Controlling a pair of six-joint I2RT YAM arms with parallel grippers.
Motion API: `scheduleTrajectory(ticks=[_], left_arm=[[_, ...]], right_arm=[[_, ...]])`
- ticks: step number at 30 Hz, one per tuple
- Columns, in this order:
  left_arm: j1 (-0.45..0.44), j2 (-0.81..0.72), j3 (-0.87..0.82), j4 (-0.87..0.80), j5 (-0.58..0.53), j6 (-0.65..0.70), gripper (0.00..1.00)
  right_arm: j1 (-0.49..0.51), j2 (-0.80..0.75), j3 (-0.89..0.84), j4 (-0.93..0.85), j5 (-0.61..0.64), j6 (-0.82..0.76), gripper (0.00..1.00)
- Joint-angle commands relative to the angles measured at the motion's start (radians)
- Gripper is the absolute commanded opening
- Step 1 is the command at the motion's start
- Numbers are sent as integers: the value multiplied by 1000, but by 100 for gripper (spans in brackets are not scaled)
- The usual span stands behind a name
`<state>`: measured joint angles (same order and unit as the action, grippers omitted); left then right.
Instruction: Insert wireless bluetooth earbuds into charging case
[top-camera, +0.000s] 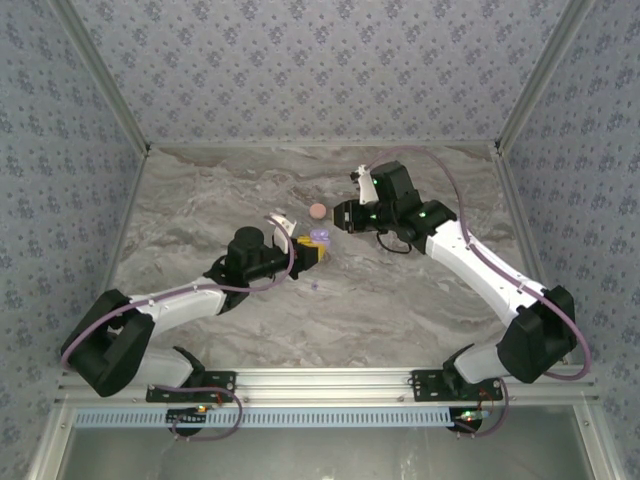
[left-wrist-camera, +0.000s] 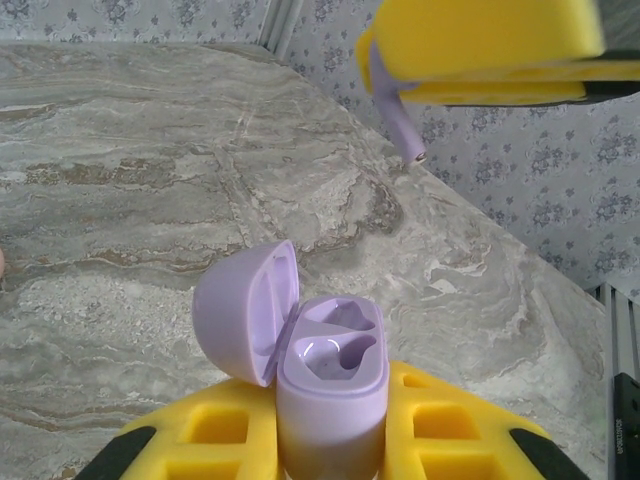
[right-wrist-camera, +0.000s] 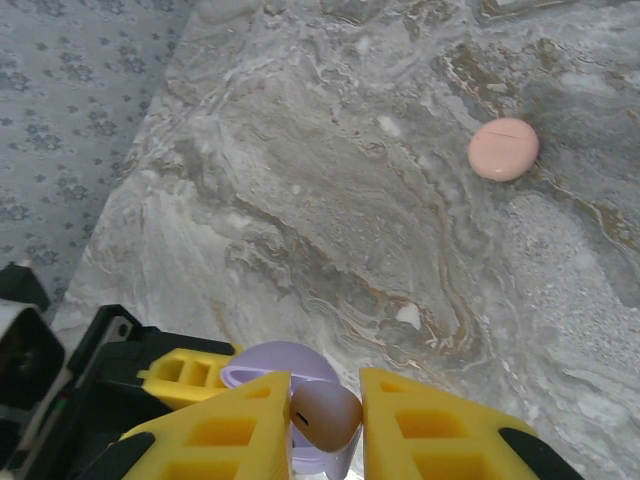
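1. The right tool (right-wrist-camera: 325, 386) was pinched narrow on one lilac earbud (right-wrist-camera: 325, 418). The bud's round body sat between the yellow pads, and in the left wrist view its stem hung down and free.
2. That tool hung just above the charging case (left-wrist-camera: 331, 372), not touching it. From overhead it came in from about 1 o'clock of the case.
3. The left tool (left-wrist-camera: 330, 440) was clamped tight round the lower body of the charging case and held it upright over the middle of the worktop (top-camera: 400, 300).
4. The case's lid (left-wrist-camera: 245, 320) stood open, swung back toward 9 o'clock in the left wrist view. Both moulded sockets looked bare.
5. So the opening and the pick-up looked done, while no earbud was seated yet, as far as I could see.
6. I judged the first insertion to be the step in hand. The stem needed lining up with a socket before the bud was lowered and let go.
7. The second earbud lay on the worktop, at about 6 o'clock of the case from overhead. It and the closing of the lid looked to be what was left.
8. A salmon-pink disc (right-wrist-camera: 503, 149) lay apart on the worktop, at about 12 o'clock of the case, untouched.
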<state>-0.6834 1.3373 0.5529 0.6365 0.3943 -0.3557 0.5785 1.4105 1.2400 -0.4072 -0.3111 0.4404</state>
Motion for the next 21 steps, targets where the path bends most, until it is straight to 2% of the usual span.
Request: scheduleTrajectory(ticks=[1,21], left_arm=[[-12,2,42,52,21,-24,21],[-21,15,76,88,6,-115,20]], right_arm=[[16,-19,29,33,-20,-7,24],[46,-21,22,68,-11,-11,24]])
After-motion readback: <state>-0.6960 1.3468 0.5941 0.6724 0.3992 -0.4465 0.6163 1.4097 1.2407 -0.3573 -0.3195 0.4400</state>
